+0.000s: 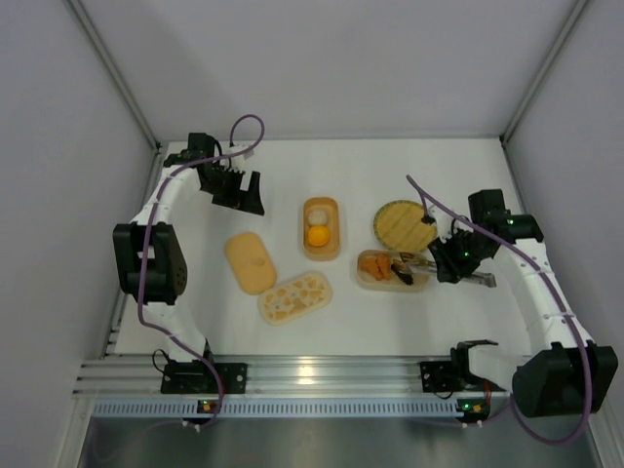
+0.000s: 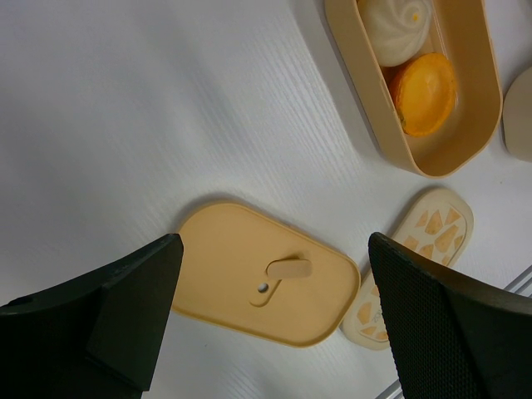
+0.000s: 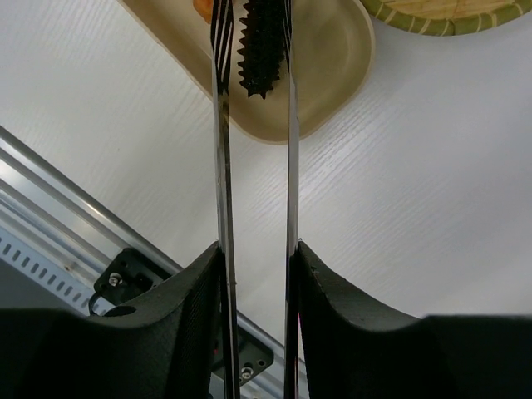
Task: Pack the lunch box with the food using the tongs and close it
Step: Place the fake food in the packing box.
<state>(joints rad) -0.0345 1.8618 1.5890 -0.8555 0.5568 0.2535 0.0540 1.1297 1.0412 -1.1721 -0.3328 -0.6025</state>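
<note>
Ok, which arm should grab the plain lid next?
Left, I'd say. The left gripper hangs open and empty above the plain lid; the right gripper is tied up holding the tongs at a box.

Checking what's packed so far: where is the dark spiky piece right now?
In the right wrist view the dark piece lies between the arms of the tongs, within the right-hand box, which sits beside the plate.

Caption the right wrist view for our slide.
Right gripper grips silver tongs framing a dark spiky piece over a tan box.
</note>
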